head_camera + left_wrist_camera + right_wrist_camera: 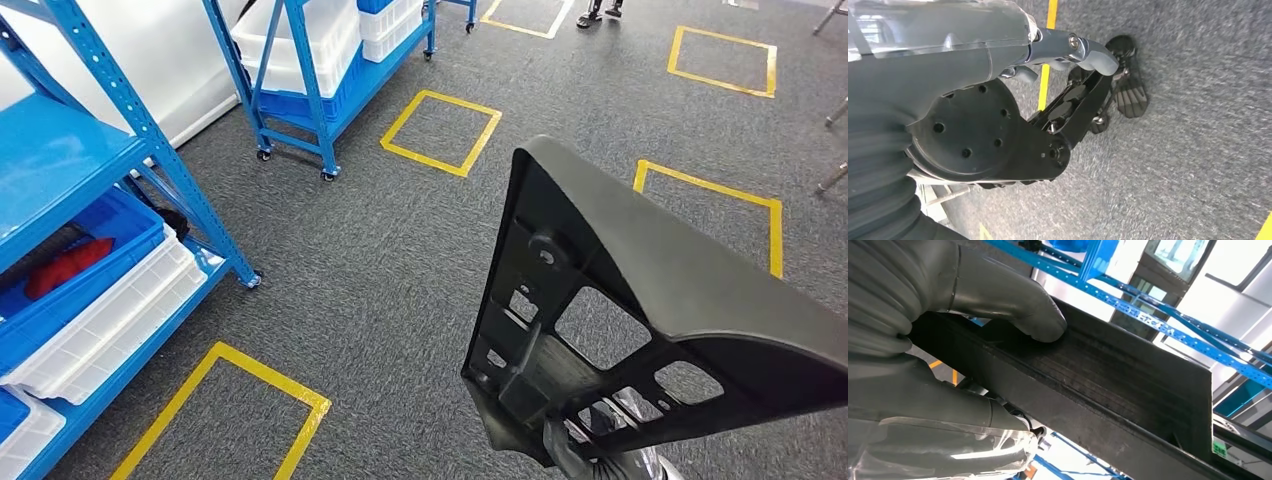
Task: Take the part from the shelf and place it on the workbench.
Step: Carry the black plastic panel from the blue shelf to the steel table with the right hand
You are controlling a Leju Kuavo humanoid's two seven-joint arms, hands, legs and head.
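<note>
The part (650,290) is a large black plastic panel with a curved outer face and ribbed cut-outs inside. In the head view it is held up at the lower right, tilted, above the grey carpet. My right hand (923,340) grips its edge, the thick grey thumb (1013,305) pressing on the dark ridged surface of the part (1108,385). In the head view the hand is mostly hidden behind the panel, and the silver wrist (610,460) shows through the cut-outs. My left hand (998,115) hangs over the carpet with fingers (1083,100) extended and nothing in it.
A blue shelf (60,160) stands at the left with a blue bin (90,270) and white bins (120,310). A second wheeled blue shelf (310,70) stands further back. Yellow tape squares (440,130) mark the carpet. A person's feet (600,12) show far ahead.
</note>
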